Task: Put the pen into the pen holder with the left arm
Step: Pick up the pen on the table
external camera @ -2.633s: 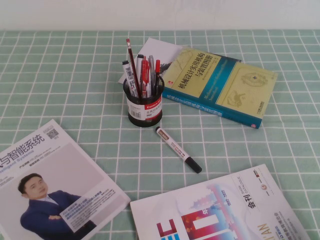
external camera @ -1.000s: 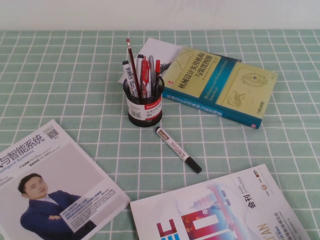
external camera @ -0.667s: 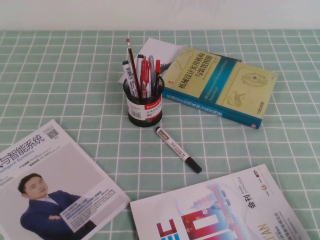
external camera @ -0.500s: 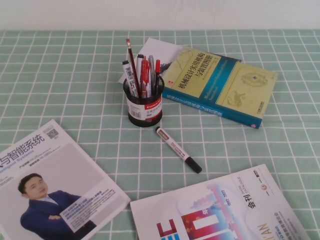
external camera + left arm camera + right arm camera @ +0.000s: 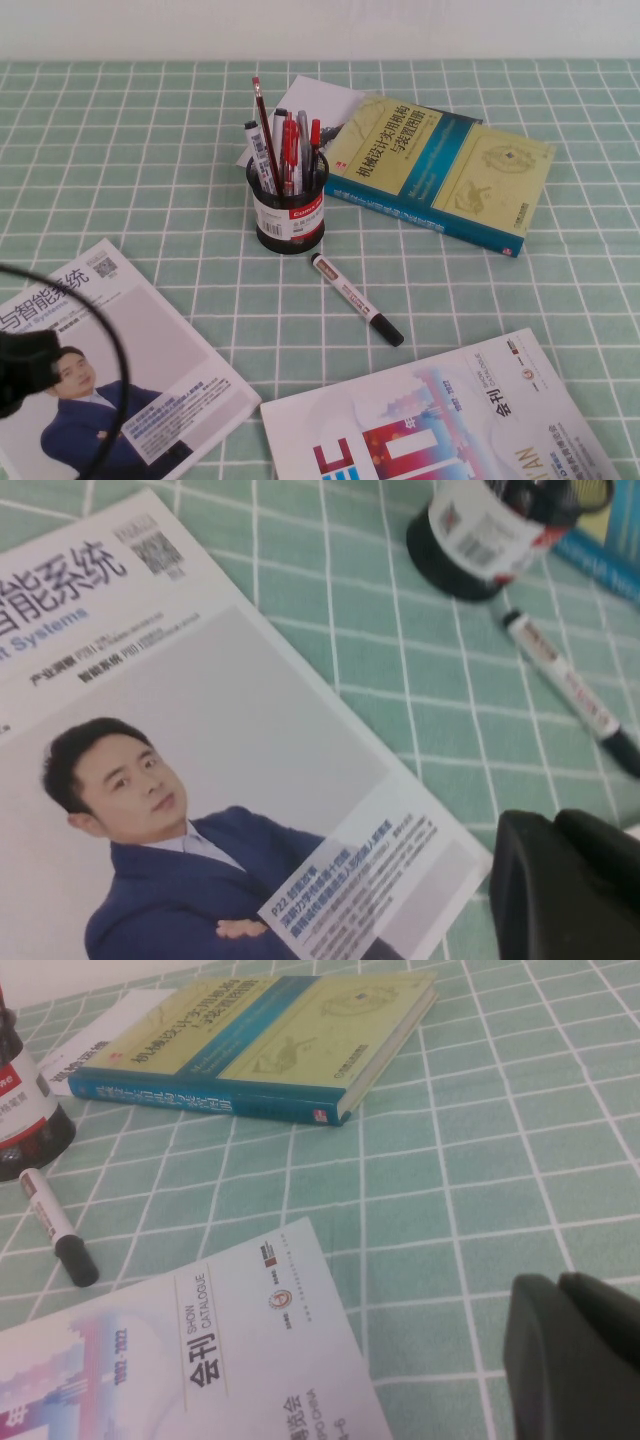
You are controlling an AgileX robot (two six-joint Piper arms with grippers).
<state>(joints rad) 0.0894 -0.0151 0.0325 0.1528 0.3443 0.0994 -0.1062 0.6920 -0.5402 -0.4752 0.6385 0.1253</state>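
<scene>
The pen (image 5: 357,299), a white marker with black cap and black end, lies flat on the green checked cloth just in front and right of the pen holder (image 5: 289,215), a black mesh cup with several pens in it. Both show in the left wrist view: the pen (image 5: 565,690) and the pen holder (image 5: 480,535). The left arm (image 5: 25,370) with its looping cable is over the left magazine, far from the pen. My left gripper (image 5: 555,825) is shut and empty. My right gripper (image 5: 560,1285) is shut and empty, low over the cloth, out of the high view.
A magazine with a man's portrait (image 5: 100,370) lies at the front left. A second magazine (image 5: 440,420) lies at the front right. A yellow and blue book (image 5: 440,170) lies behind and right of the holder, with a white paper (image 5: 325,100) under it.
The left arm and its cable loop have come into the high view at the lower left, over the portrait magazine. The pen and holder have not moved.
</scene>
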